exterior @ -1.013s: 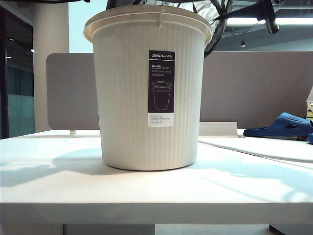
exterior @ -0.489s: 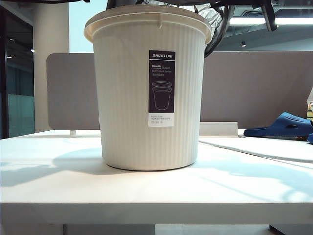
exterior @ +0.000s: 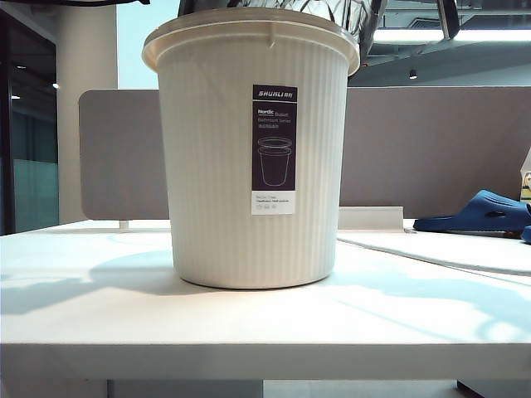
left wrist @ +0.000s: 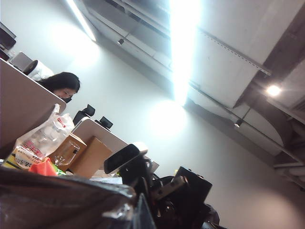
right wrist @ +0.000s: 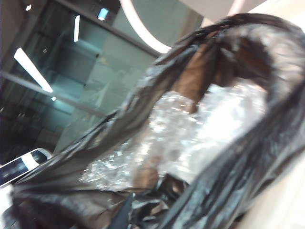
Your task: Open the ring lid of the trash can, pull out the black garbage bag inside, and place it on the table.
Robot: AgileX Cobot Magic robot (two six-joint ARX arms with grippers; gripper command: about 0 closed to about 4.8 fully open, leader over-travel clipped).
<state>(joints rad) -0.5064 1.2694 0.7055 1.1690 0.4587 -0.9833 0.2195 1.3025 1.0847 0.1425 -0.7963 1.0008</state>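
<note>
Blue slipper lies before a grey partition panel, far right.

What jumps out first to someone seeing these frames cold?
The cream ribbed trash can fills the middle of the exterior view, standing on the white table, its dark label facing the camera. At its rim, the glossy black garbage bag bulges up; the right wrist view is filled with it, clear plastic showing inside. A blue slipper lies far right. Both claws' tips are visible at the bottom of the wrist views.
</note>
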